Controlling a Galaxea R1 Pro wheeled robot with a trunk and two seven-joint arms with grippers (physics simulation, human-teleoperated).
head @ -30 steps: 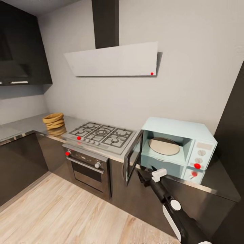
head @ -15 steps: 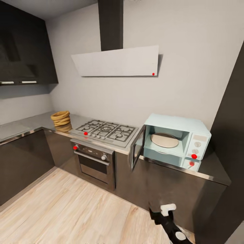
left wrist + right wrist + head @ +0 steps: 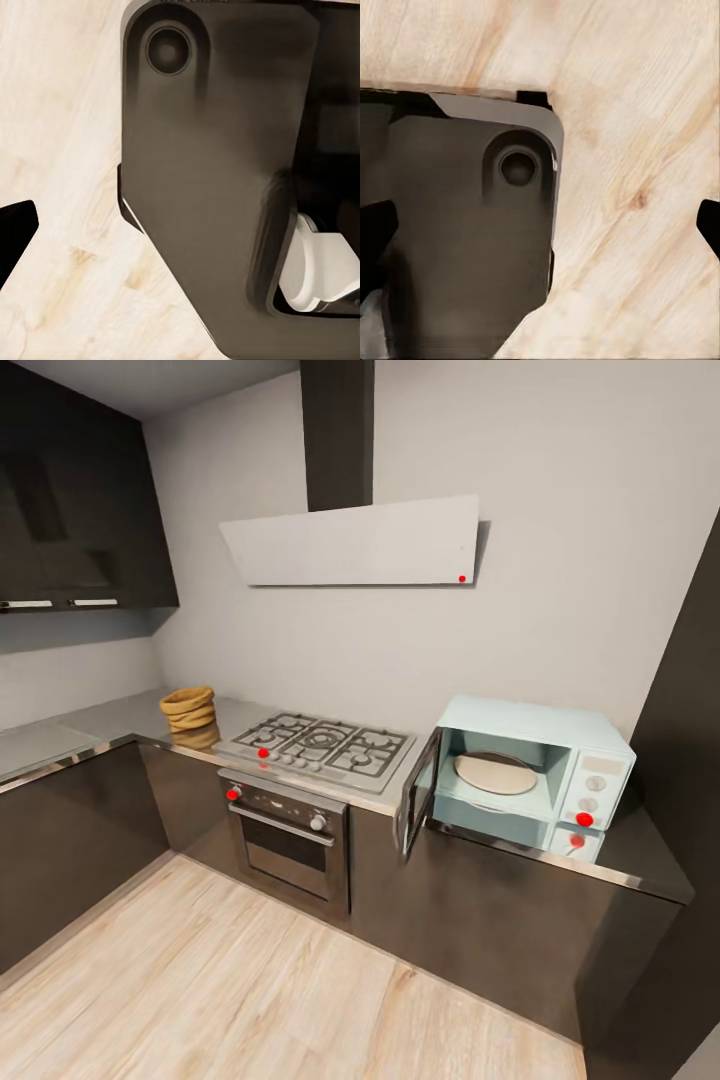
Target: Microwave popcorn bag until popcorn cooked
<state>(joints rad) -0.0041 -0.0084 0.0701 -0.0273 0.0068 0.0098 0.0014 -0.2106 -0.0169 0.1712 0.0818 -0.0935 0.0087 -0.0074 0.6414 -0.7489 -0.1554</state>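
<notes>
The small tan-mustard cloth popcorn bag with a thick rolled rim (image 3: pixel 189 708) was seen standing on the long grey glossy countertop (image 3: pixel 95 719), at the far left, just left of the steel gas hob (image 3: pixel 322 745). The pale blue boxy microwave (image 3: pixel 535 777) was set on the same worktop to the right of the hob, well apart from the bag, with its dark glass door (image 3: pixel 417 794) swung open toward the hob and a round pale turntable plate (image 3: pixel 495 772) exposed inside. A steel built-in oven (image 3: pixel 289 842) was fitted below the hob, and a white slanted hood (image 3: pixel 355 544) was mounted on the wall above it.

In both wrist views the pale wooden floor (image 3: pixel 645 150) and the robot's own dark base (image 3: pixel 202 195) were shown, so both arms were judged to be hanging low. Dark fingertips were glimpsed at the edges of those views, but whether the fingers were spread or pressed together could not be told.

The fetching step was judged to be in hand: the microwave was ready and the bag not yet grasped. For the next move, an approach toward the left end of the counter would be called for, then a raised arm and fingers parted wide enough for the bag's rim.
</notes>
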